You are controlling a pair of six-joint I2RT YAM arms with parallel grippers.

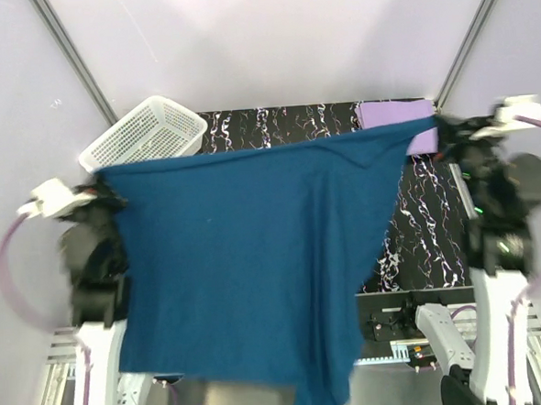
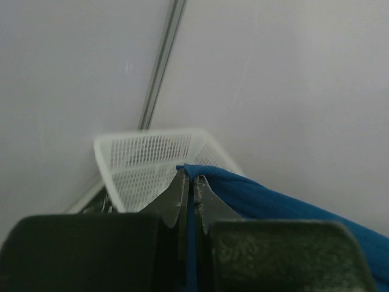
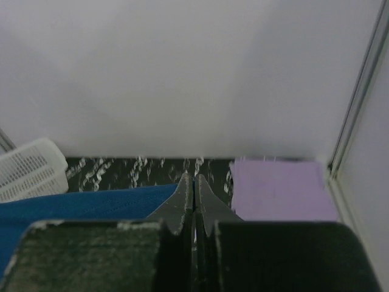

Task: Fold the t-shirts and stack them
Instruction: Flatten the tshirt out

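The dark teal-blue t-shirt (image 1: 246, 259) hangs spread out in the air between my two grippers, its top edge stretched taut and its lower part drooping toward the near edge. My left gripper (image 1: 100, 190) is shut on the shirt's left top corner, and blue cloth (image 2: 273, 204) shows pinched between its fingertips (image 2: 188, 176). My right gripper (image 1: 440, 128) is shut on the right top corner, with the blue cloth (image 3: 79, 204) running off to the left of its closed tips (image 3: 194, 179). The pale lavender t-shirt (image 1: 389, 113) lies folded flat at the table's back right (image 3: 279, 188).
A white perforated basket (image 1: 146, 127) stands tilted at the back left (image 2: 146, 158), just behind the raised shirt. The black patterned table (image 1: 419, 221) shows to the right of the shirt. Pale walls and metal corner posts close in the back and sides.
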